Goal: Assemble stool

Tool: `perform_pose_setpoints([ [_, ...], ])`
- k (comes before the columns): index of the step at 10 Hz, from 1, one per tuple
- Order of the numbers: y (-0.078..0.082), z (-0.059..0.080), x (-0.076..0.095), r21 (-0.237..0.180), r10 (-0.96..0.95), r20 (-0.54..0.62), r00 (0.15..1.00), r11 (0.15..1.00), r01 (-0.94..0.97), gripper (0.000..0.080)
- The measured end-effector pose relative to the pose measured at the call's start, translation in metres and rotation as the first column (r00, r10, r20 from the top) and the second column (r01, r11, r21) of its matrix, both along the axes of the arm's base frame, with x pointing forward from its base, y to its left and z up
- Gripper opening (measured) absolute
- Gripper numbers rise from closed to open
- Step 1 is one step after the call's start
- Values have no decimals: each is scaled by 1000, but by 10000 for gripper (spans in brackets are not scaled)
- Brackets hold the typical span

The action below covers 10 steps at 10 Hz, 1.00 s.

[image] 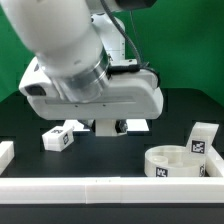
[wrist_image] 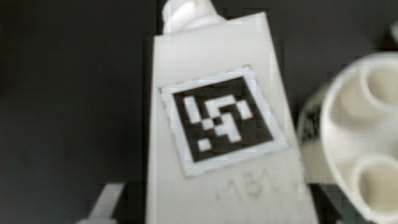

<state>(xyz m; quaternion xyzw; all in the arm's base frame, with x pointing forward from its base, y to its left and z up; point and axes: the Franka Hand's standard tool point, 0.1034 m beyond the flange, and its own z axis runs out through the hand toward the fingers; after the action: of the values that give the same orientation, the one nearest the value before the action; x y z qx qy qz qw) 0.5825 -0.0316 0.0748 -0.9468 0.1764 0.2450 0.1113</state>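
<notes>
One round seat (image: 172, 163) and three tagged legs (image: 57, 139) (image: 202, 139) (wrist_image: 214, 110) are visible.

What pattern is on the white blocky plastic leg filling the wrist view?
A black-and-white square tag on the white leg; clearest in wrist view.
</notes>
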Motion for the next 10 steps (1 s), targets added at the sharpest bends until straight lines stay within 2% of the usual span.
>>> perform_pose_setpoints([
  [2,5,9,5,-40,-6,113,994,999,11,327],
  [3,8,14,13,-69,-6,199,980,997,20,327],
  [5,9,16,18,-120,-4,328,945,992,46,327],
  [8,8,15,27,-188,18,494,869,978,86,327],
  [10,11,24,34,-229,49,609,792,966,116,327],
])
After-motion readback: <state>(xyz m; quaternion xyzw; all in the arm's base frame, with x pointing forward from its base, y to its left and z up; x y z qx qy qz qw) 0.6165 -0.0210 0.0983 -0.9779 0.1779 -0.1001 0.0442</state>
